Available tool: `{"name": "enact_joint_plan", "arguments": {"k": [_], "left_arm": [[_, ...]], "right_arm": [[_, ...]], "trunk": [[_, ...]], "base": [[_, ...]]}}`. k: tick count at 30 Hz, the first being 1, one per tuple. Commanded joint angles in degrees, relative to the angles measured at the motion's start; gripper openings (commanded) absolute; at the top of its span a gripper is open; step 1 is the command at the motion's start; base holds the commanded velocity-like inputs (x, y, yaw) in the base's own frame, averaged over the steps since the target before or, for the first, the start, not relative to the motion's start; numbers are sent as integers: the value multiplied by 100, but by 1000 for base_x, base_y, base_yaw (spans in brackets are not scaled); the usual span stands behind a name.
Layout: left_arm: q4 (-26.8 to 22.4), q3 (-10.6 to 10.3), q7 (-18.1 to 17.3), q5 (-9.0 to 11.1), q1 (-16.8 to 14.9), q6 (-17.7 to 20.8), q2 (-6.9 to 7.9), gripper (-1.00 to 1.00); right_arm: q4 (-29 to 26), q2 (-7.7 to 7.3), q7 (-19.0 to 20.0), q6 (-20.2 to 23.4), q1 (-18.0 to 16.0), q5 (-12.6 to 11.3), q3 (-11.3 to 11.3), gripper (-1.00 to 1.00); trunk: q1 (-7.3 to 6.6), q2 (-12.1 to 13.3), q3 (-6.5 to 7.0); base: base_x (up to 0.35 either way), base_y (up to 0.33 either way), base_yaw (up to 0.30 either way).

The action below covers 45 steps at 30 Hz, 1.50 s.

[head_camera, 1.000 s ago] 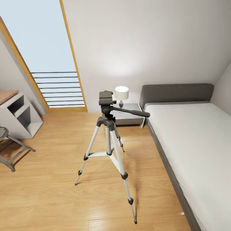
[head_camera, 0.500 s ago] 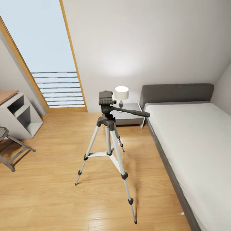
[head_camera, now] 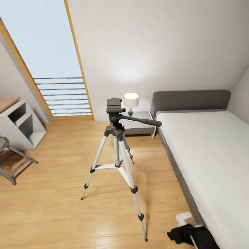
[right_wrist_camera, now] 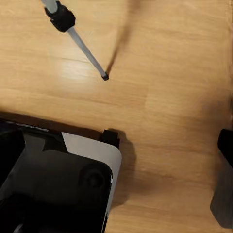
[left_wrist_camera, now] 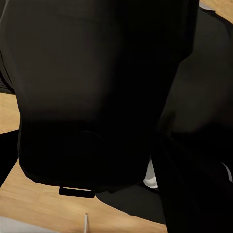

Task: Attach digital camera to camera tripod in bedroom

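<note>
Beside the bed (head_camera: 207, 152), camera tripod (head_camera: 117, 138) upright, right arm (head_camera: 193, 235) low

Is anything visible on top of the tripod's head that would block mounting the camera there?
Nothing visible does. The camera tripod stands alone on the wood floor, and its black head is bare on top; the lamp and nightstand sit behind it, apart.

Change from the preceding frames, head view: a black gripper (head_camera: 185, 233) with a white link above it has entered at the 5 o'clock corner, over the wood floor (head_camera: 52, 207) between the nearest foot of the camera tripod (head_camera: 117, 152) and the bed (head_camera: 207, 155) edge. It belongs to the right arm; how its jaws stand cannot be told.
</note>
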Motion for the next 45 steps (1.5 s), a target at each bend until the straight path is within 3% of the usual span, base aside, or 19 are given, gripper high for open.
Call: {"name": "enact_joint_plan", "arguments": {"k": [1, 4, 5, 11, 16, 21, 28, 38, 42, 45], "left_arm": [[-2, -43, -32, 61, -3, 16, 2, -100], [-2, -43, -32, 61, -3, 16, 2, -100], [-2, -43, -32, 61, -3, 16, 2, -100], [-2, -43, -32, 61, -3, 16, 2, -100], [-2, -43, -32, 61, -3, 16, 1, -100], [-2, -43, -32, 61, -3, 16, 3, -100], [-2, -43, -32, 61, -3, 16, 4, -100], [-9, -43, -32, 58, -3, 16, -3, -100], [-11, -44, -34, 53, -3, 16, -17, -100], [-11, -43, -33, 54, -3, 16, -28, -100]], "right_arm": [[-148, 6, 86, 164, -145, 59, -6, 100], [-490, 82, 205, 670, -762, 40, -7, 100], [-625, 203, 276, 1028, -1241, 35, -3, 100], [-1266, 503, 342, 1466, -1955, 50, 16, 100], [-2025, 620, 366, 1568, -2103, 41, 89, 100], [-2489, 670, 418, 1620, -2163, 68, 654, 100], [-2580, 697, 429, 1638, -2174, 56, 1010, 100], [-2586, 735, 444, 1585, -2175, 27, 1094, 100], [-2588, 731, 454, 1558, -2175, 26, 1465, 100], [-2587, 734, 456, 1555, -2175, 25, 1553, 100]], "trunk": [[2, -10, -10], [2, -10, -10], [2, -10, -10], [2, -10, -10], [2, -10, -10], [2, -10, -10], [2, -10, -10], [2, -10, -10], [2, -10, -10], [2, -10, -10]], "base": [[0, 0, 0], [0, 0, 0], [0, 0, 0], [0, 0, 0], [0, 0, 0], [0, 0, 0], [0, 0, 0], [17, 19, 0], [88, 140, 0], [37, 60, 0]]}}
